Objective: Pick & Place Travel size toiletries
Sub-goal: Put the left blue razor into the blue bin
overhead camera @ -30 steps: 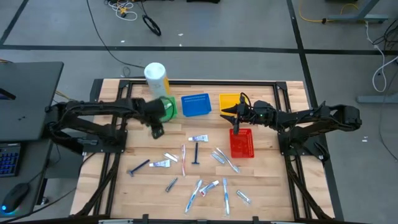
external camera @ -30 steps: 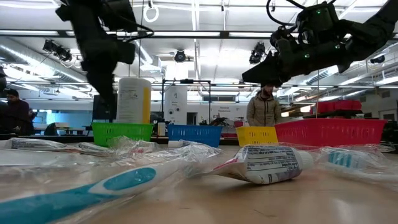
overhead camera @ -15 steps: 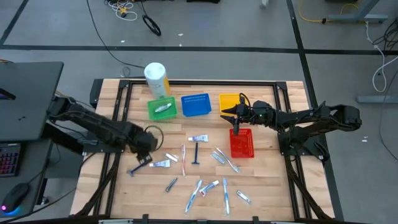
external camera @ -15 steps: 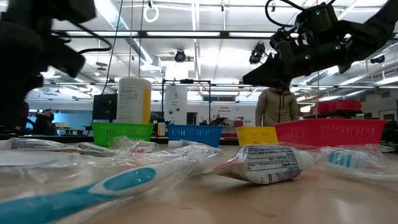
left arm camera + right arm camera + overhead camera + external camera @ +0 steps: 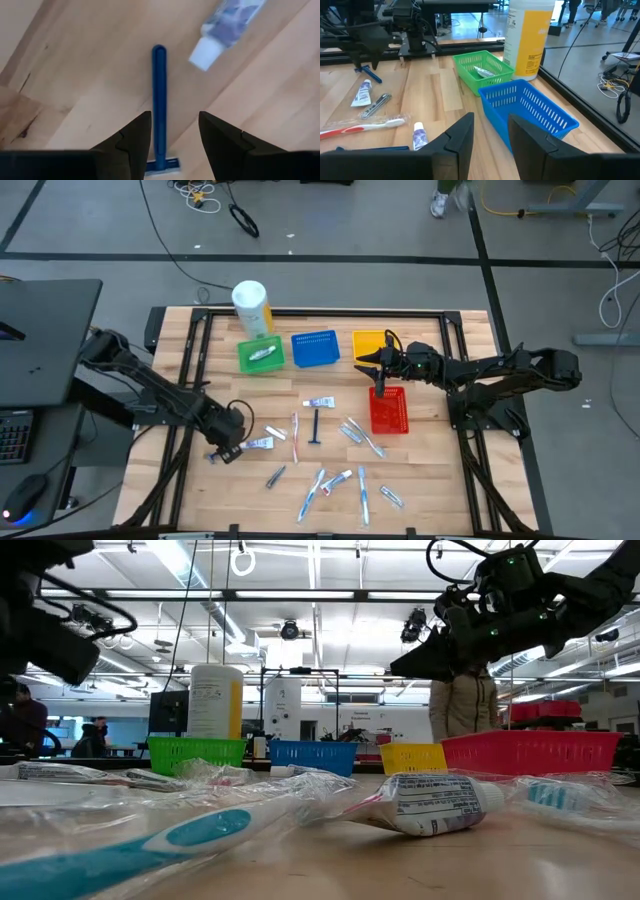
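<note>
— Under your left gripper (image 5: 172, 131), what lies on the wooden table (image 5: 430, 480)?
— You see a thin blue razor (image 5: 159, 107), long and straight, lying flat. Its head sits between the spread fingers; its handle points away, near a small white tube (image 5: 225, 27).
— And your right gripper (image 5: 375, 366)?
— It is held spread apart at the front edge of the yellow mesh basket.

Cables (image 5: 180, 240) are trailing over the grey floor (image 5: 330, 225); ceiling lights (image 5: 290, 630) are glowing above a person (image 5: 462, 705) standing behind.
</note>
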